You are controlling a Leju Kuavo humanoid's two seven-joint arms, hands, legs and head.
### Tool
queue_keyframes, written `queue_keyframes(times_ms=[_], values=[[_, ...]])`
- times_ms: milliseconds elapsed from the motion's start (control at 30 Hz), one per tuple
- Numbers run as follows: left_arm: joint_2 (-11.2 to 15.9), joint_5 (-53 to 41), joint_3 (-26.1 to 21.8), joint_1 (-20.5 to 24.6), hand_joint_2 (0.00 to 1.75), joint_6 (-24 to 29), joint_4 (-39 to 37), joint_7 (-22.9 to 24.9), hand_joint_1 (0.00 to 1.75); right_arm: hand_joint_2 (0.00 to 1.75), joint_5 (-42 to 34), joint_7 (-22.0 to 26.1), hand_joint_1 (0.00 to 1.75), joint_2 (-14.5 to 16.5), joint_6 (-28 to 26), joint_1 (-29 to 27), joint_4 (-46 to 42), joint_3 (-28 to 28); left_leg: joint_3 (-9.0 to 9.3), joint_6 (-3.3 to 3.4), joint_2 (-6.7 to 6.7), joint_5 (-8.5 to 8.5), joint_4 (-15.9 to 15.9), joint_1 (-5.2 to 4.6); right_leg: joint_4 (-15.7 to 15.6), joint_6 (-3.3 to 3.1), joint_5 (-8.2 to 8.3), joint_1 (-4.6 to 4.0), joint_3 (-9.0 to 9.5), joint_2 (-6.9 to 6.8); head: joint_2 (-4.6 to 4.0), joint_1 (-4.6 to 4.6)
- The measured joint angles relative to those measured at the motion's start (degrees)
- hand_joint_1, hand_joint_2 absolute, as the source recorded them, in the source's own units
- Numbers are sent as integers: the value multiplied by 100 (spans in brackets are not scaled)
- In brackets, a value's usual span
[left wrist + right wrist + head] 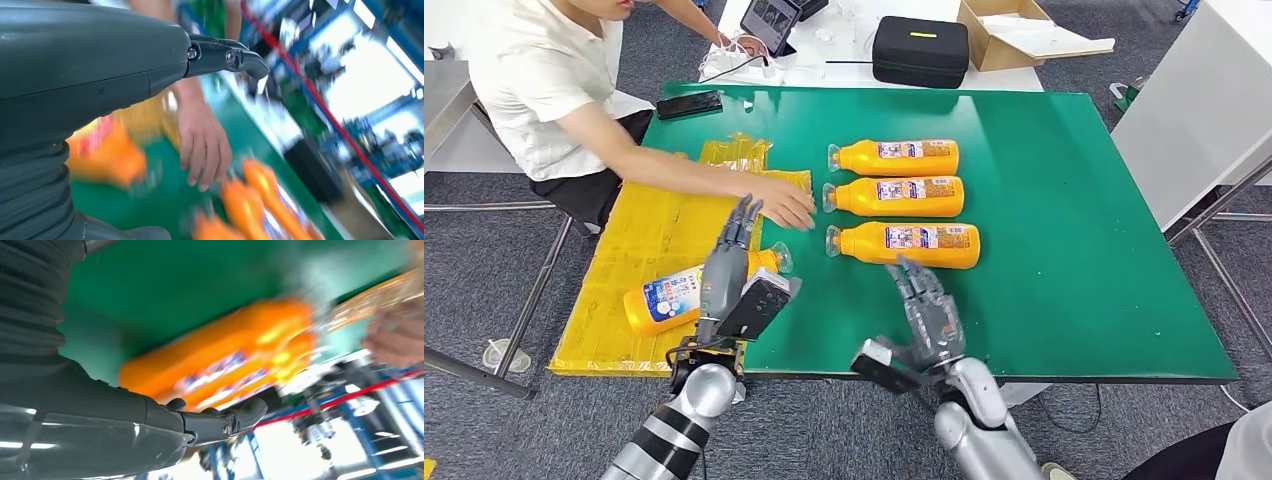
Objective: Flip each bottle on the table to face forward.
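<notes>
Three orange bottles lie in a row on the green table, caps to the left: far, middle and near. A fourth orange bottle with a blue-white label lies on the yellow sheet. My left hand hovers over that bottle's neck end, fingers stretched out, holding nothing. My right hand hangs open just in front of the near bottle, apart from it. The near bottle appears blurred in the right wrist view, the three bottles likewise in the left wrist view.
A person sits at the table's left with a hand reaching over the green table just past the yellow sheet's edge, beside my left fingers. A phone lies at the far left corner. Behind the table stand a black case and a cardboard box.
</notes>
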State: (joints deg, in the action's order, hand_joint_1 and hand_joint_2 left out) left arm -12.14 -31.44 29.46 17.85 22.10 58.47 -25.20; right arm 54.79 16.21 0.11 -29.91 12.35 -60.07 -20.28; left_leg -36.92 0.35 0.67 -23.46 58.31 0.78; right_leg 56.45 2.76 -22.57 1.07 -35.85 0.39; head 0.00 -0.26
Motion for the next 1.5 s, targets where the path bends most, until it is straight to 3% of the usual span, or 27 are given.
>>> queue_keyframes(times_ms=[167, 333, 900, 1100, 1233, 1500], values=[[-220, 731, 276, -190, 175, -188, 32, -63, 0, 175, 400, -328, 0, -405, 50, 718, 496, 196, 0, 6, -1, 4, 1, -10, 0, 10, 7, 10, 0, 1, 0, 0], [-339, 947, 483, -269, 175, -205, 5, -127, 0, 175, 553, -391, 0, -590, 101, 1221, 1018, 270, 1, 6, -2, 4, 2, -8, 0, 10, 7, 9, -1, 1, 1, 0], [-395, 1050, 732, -263, 175, -252, -33, -154, 0, 175, 467, -387, 0, -569, 538, 1705, 1890, 270, -1, 6, 0, 5, 1, -8, 1, 10, 7, 8, -1, 0, 1, 1], [-395, 1080, 757, -239, 175, -183, -69, -132, 0, 175, 273, -428, 0, -534, 1356, 1732, 2072, 179, -1, 6, 0, 4, 1, -7, 1, 10, 6, 7, -2, 1, 0, 0], [-394, 1069, 784, -240, 175, -146, -75, -80, 0, 175, 278, -731, 0, -596, 1918, 1802, 2125, -4, 1, 6, -1, 4, 1, -7, 1, 10, 6, 8, -1, 1, 0, 0], [-391, 964, 786, -263, 175, -102, -75, 5, 0, 175, 655, -1404, 0, -875, 2211, 2042, 2125, -404, 2, 11, 2, 8, 2, -9, 0, 12, 9, 10, 3, -1, 0, 0]])
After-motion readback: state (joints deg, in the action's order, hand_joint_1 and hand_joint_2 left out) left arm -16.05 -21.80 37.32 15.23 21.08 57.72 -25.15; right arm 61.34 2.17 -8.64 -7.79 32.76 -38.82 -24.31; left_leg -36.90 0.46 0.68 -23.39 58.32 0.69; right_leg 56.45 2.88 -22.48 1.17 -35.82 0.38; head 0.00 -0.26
